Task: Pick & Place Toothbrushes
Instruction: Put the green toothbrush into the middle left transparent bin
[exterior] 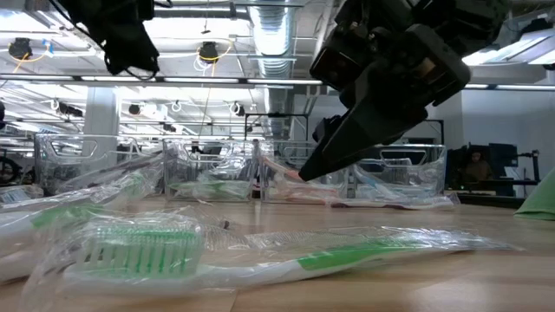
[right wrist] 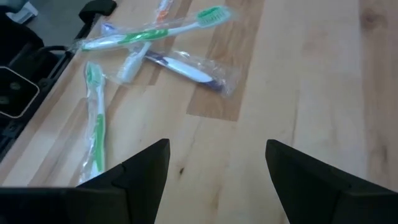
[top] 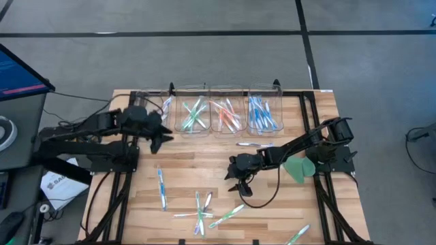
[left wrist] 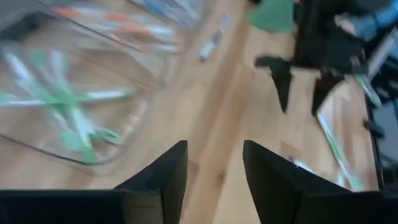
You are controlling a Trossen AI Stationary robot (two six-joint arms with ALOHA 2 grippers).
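Roughly halfway: plenty of toothbrushes sorted into the clear bins, several loose toothbrushes left on the table, left gripper and right gripper both released, grasping nothing.

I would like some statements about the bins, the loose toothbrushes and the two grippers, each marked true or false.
1. The clear bins stand in a row at the table's far edge. True.
2. The right gripper holds a toothbrush. False: its fingers are open and empty above the wood.
3. A blue toothbrush lies alone on the left part of the table. True.
4. The left gripper is shut. False: its fingers stand apart, near the bins.
5. The green leaf-shaped piece lies inside a bin. False: it lies on the table by the right arm.
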